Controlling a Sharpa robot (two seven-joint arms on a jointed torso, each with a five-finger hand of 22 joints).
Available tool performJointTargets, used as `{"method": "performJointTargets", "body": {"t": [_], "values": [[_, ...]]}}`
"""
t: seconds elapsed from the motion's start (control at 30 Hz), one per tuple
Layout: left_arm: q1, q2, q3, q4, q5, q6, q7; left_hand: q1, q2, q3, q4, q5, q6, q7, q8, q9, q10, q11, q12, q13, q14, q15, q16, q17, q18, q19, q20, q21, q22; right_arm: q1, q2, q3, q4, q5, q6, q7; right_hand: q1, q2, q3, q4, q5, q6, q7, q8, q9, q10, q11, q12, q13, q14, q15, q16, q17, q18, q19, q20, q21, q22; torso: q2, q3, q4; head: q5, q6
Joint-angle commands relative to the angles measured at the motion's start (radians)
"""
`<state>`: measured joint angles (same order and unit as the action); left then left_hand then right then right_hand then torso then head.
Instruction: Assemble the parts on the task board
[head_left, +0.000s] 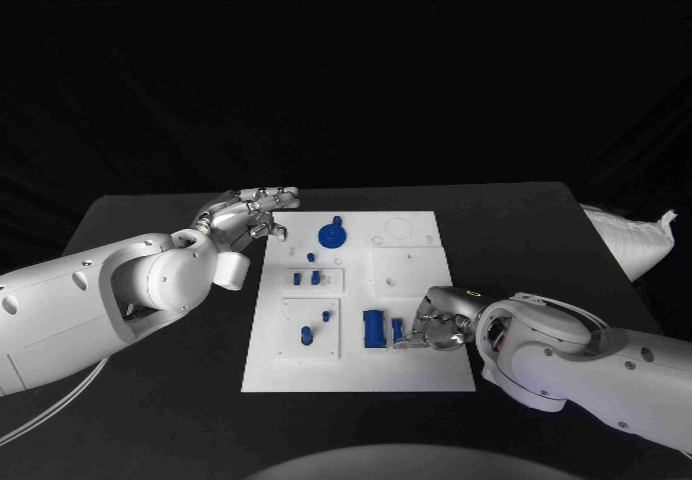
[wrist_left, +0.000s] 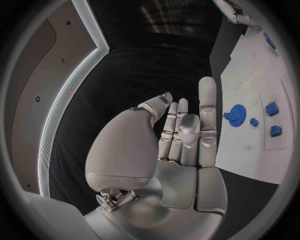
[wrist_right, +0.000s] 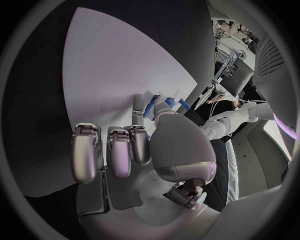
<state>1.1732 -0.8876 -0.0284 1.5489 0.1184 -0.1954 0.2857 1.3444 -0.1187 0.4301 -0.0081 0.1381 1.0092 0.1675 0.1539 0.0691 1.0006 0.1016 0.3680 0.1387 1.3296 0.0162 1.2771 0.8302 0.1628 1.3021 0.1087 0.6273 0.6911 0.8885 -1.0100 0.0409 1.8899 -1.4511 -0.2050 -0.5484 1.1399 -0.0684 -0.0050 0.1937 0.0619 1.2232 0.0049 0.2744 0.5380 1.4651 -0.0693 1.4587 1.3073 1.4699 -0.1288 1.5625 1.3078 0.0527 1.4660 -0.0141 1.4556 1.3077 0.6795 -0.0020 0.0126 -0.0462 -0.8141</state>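
The right hand (head_left: 433, 325) pinches a blue part (head_left: 397, 329) near the task board (head_left: 418, 375) edge, while the left hand (head_left: 248, 213) hovers spread beside its far corner.

Showing 1 task board (head_left: 361, 370), white; 1 blue gear (head_left: 333, 236); approx 7 more small blue parts (head_left: 374, 328); 2 hands (head_left: 248, 212), silver; 1 black table (head_left: 144, 225).

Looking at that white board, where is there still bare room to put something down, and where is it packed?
The task board is bare along its near edge, below the blue parts, and in its far right corner past the blue gear. The black table is open beyond the left hand. It is crowded mid-board, where the right hand works beside the tall blue block.
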Motion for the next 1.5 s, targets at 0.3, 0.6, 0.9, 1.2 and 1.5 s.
{"method": "performJointTargets", "body": {"t": [0.3, 0.6, 0.9, 1.2, 1.5], "values": [[0.0, 0.008, -0.003, -0.018, -0.001, 0.02, 0.017, -0.015, -0.001, -0.017, 0.005, 0.001, -0.012, 0.004, 0.006, -0.001, -0.014, 0.002, 0.014, -0.002, -0.026, 0.001, -0.02, -0.039, 0.018, -0.013, 0.003, -0.009, -0.004, 0.057, -0.047, 0.005, -0.059, 0.58, -0.227, 0.461, 0.058, 0.013, -0.063, -0.01, 0.061, -0.167, 0.067, -0.108, -0.04, 0.012, 0.06, -0.243, 0.115, 0.066, 0.049, -0.092, 0.117, 0.023, -0.027, 0.033, -0.124, -0.082, -0.011, -0.0026, -0.0084, -0.005, 0.026], [-0.016, 0.048, -0.006, -0.087, 0.04, -0.009, 0.063, -0.038, -0.001, -0.088, 0.032, -0.014, -0.008, 0.002, 0.027, 0.0, -0.016, 0.001, 0.045, -0.007, -0.215, 0.006, -0.251, -0.36, 0.022, -0.104, 0.012, -0.102, -0.06, 0.137, 0.012, 0.006, -0.267, 1.112, -0.204, 0.782, 0.182, 0.077, -0.09, -0.087, 0.054, -0.278, 0.134, -0.202, -0.134, -0.314, 0.124, -1.03, -0.343, -0.171, 0.107, -0.806, -0.592, 0.131, -0.299, 0.089, -0.737, -0.733, -0.049, -0.0168, -0.0257, 0.0, 0.053], [-0.037, 0.147, -0.006, -0.25, 0.092, -0.061, 0.126, -0.008, 0.003, -0.097, 0.058, -0.014, -0.021, 0.016, -0.013, -0.004, 0.038, 0.032, -0.097, -0.076, -0.336, 0.07, -0.795, -0.609, 0.005, -0.356, 0.074, -0.385, -0.258, 0.152, 0.174, 0.007, -0.546, 1.305, -0.135, 0.924, 0.277, 0.124, -0.093, -0.149, 0.012, -0.287, 0.168, -0.212, -0.242, -0.389, 0.194, -1.369, -0.823, -0.397, 0.212, -1.315, -0.892, 0.12, -0.455, 0.192, -1.153, -1.016, -0.097, -0.0267, -0.0475, 0.017, 0.126], [-0.047, 0.22, -0.006, -0.359, 0.102, -0.076, 0.152, 0.013, 0.016, -0.125, 0.065, -0.011, -0.016, 0.018, -0.062, -0.003, 0.047, 0.054, -0.219, -0.077, -0.356, 0.12, -1.024, -0.715, 0.022, -0.484, 0.149, -0.529, -0.392, 0.151, 0.261, 0.013, -0.683, 1.322, -0.088, 0.979, 0.249, 0.167, -0.109, -0.239, 0.013, -0.27, 0.178, -0.212, -0.373, -0.37, 0.211, -1.394, -1.143, -0.344, 0.238, -1.494, -1.13, 0.133, -0.39, 0.23, -1.338, -1.172, -0.117, -0.0258, -0.0443, 0.019, 0.155], [-0.052, 0.214, -0.004, -0.334, 0.069, -0.1, 0.123, -0.551, 0.119, -0.254, 0.008, -0.063, -0.429, -0.058, -0.154, -0.069, -0.388, -0.011, -0.29, -0.139, -0.758, 0.064, -1.143, -0.83, -0.049, -0.823, 0.041, -0.627, -0.524, 0.152, 0.263, 0.009, -0.661, 1.302, -0.17, 0.937, -0.337, 0.068, 0.005, -0.194, -0.062, -0.668, 0.102, -0.274, -0.454, -0.826, 0.152, -1.459, -1.234, -0.792, 0.129, -1.562, -1.219, 0.06, -0.821, 0.135, -1.456, -1.237, -0.119, -0.0172, -0.0353, 0.028, 0.173]]}}
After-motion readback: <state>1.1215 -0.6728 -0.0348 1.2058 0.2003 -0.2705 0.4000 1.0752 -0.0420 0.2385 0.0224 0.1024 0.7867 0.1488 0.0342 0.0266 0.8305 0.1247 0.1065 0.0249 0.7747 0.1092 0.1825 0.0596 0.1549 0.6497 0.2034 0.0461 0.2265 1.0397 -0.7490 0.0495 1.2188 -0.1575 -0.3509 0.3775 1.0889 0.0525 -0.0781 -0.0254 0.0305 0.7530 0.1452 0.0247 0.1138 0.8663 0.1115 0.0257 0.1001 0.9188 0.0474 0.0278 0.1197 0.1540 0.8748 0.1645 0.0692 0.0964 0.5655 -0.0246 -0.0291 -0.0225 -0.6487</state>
